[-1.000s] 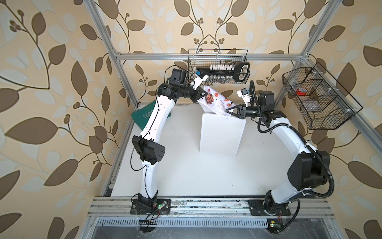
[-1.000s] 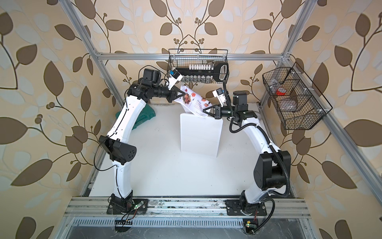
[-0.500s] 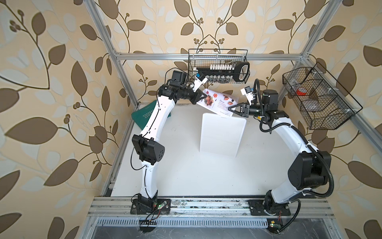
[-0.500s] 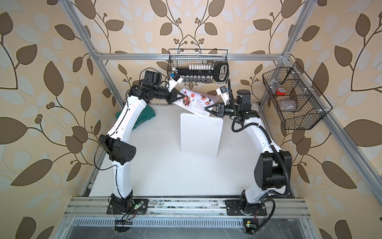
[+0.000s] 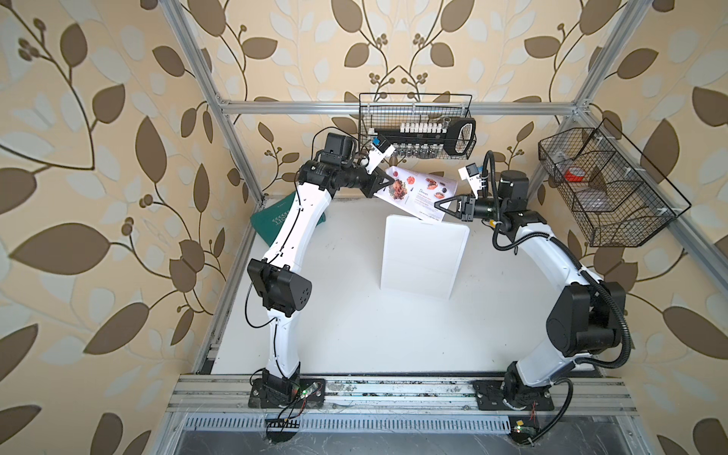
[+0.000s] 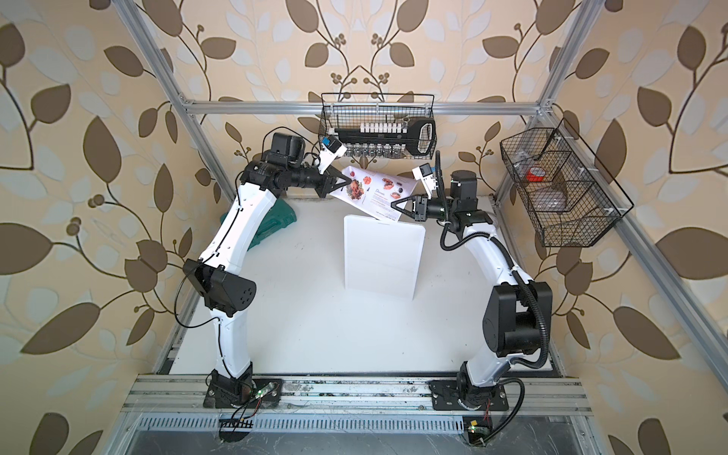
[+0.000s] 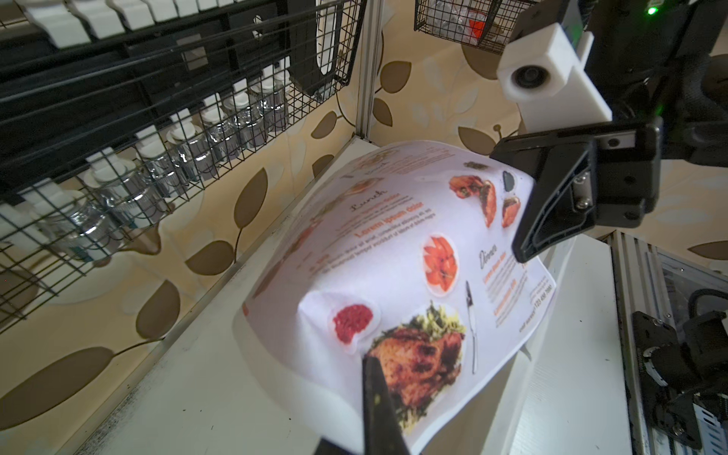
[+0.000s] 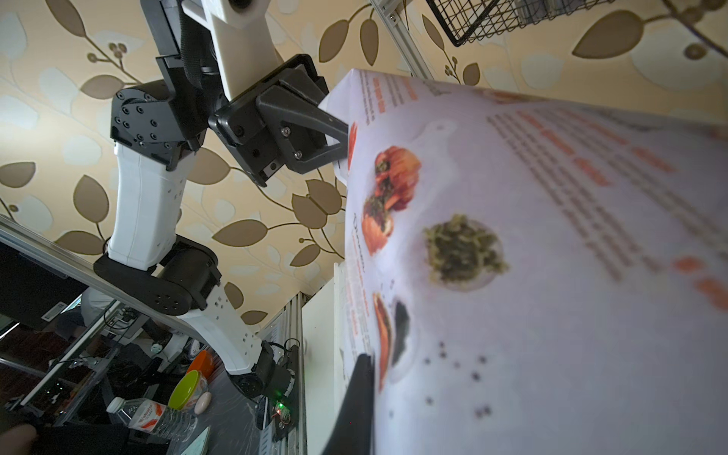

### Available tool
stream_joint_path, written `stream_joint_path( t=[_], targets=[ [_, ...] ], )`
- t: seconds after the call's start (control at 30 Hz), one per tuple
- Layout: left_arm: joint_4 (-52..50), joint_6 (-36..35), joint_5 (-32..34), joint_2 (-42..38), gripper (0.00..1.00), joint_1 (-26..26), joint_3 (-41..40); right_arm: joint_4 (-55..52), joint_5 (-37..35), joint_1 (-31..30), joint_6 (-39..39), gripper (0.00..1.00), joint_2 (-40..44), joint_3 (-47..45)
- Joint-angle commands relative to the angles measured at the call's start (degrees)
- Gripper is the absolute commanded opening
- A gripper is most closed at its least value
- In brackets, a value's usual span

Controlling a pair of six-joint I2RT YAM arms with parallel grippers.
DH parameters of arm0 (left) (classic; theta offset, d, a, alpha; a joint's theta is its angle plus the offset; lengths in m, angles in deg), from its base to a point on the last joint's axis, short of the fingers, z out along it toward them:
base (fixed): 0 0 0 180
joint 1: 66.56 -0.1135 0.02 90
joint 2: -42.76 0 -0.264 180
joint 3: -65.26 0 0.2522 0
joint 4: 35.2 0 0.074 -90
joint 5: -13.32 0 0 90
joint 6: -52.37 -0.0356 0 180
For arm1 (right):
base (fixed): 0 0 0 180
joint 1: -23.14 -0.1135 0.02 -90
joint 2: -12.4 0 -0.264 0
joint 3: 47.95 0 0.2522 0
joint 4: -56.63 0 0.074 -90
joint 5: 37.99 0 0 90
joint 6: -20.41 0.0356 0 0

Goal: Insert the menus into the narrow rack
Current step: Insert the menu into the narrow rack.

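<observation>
Wallpaper (image 5: 98, 197) with brown leaves covers the three walls of the cell, behind an aluminium frame (image 5: 394, 105). White table (image 5: 354, 315) fills the floor. On it are the rack (image 5: 423, 256), which is a white panel near the middle, and a green case (image 5: 272, 220) at the far left corner, partly hidden by the left arm. A back basket (image 5: 413, 118) and a side basket (image 5: 630, 220), both black wire, hang from the frame.

The menu (image 5: 417, 189) is held in the air, tilted, printed face up. In both top views its low edge meets the rack's far top edge; whether it has entered the slot cannot be told. The left gripper (image 5: 388, 182) is closed on the sheet's left edge. The right gripper (image 5: 437, 205) is closed on its right edge, just above the rack.

Against a second ago, the sheet is spread wider and shows more of its face, and the right gripper sits slightly nearer the back wall. Rack, case and baskets lie where they were.
</observation>
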Motion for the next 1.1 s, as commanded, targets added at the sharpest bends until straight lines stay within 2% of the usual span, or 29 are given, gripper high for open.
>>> stream_joint_path(
  t=[0.0,0.2,0.83,1.07],
  targets=[
    [1.2,-1.5,-1.6,-3.4,0.0,0.8,0.2,-0.6,0.7,0.1,-3.7,0.03,1.1,-2.1],
    [0.6,-2.4,-1.8,-3.5,0.0,0.9,0.1,-1.7,1.1,0.1,-6.6,0.02,1.6,-3.1],
    [-0.7,-2.2,-3.5,-5.5,0.0,0.8,0.6,-1.5,4.4,0.1,-6.0,0.1,2.0,-2.4],
    [0.1,-2.1,-4.0,-7.1,0.0,0.8,-2.7,-1.6,4.9,0.5,-6.4,0.1,2.5,-2.6]
  ],
)
